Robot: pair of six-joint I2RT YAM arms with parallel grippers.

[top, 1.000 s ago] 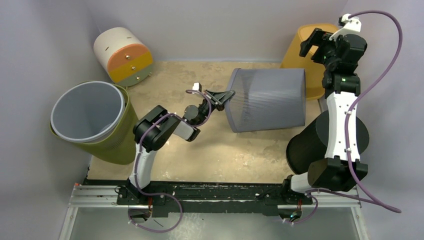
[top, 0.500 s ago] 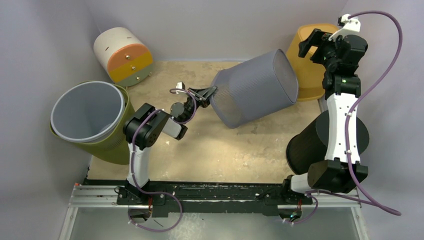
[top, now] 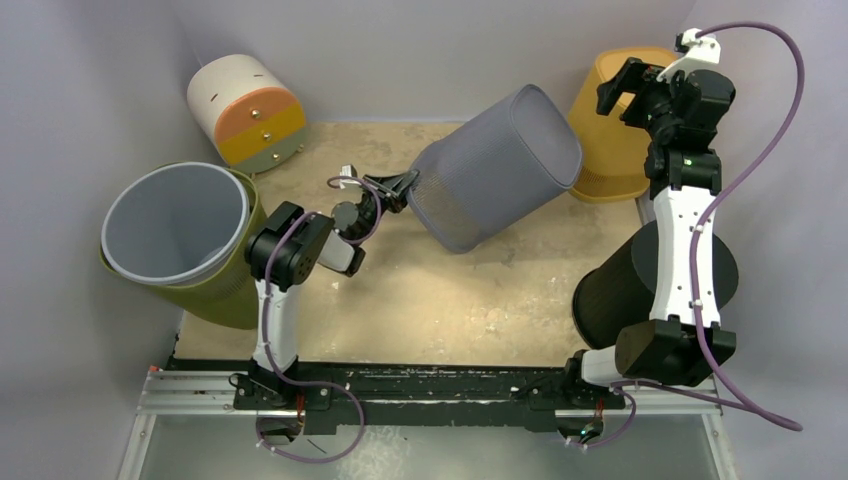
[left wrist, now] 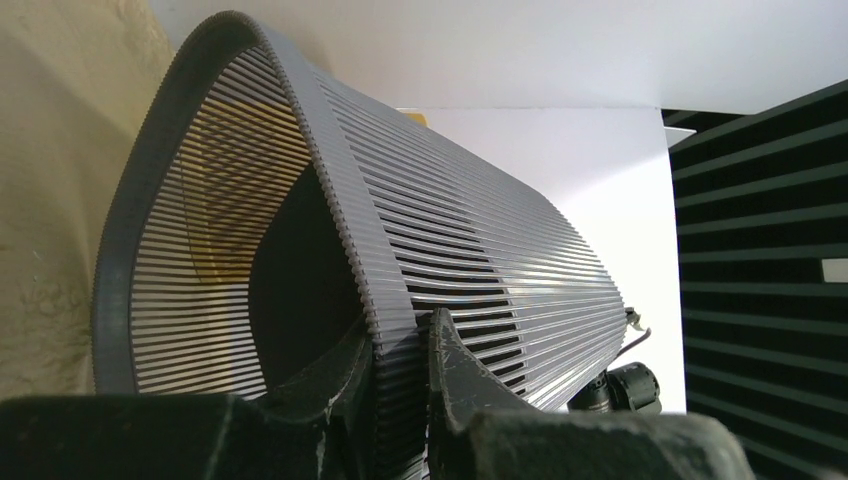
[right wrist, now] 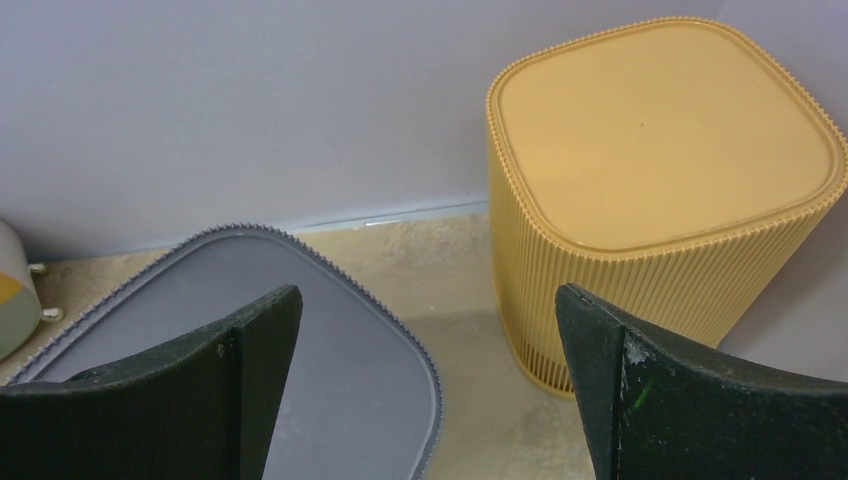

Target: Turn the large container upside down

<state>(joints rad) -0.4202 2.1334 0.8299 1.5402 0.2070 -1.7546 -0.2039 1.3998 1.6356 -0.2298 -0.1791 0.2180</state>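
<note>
Grey bin: tilting over the worktop, its closed base pointing up toward the yellow bin. The left wrist view is showing the left end effector pinching the rim wall, one finger inside and one outside. Right end effector: hovering above the bin's base, fingers gaping wide, holding nothing.

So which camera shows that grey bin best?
The top view: the whole grey bin shows, tilted, its rim pinched by the left gripper. The left wrist view shows only rim and ribbed wall; the right wrist view only its base.
</note>
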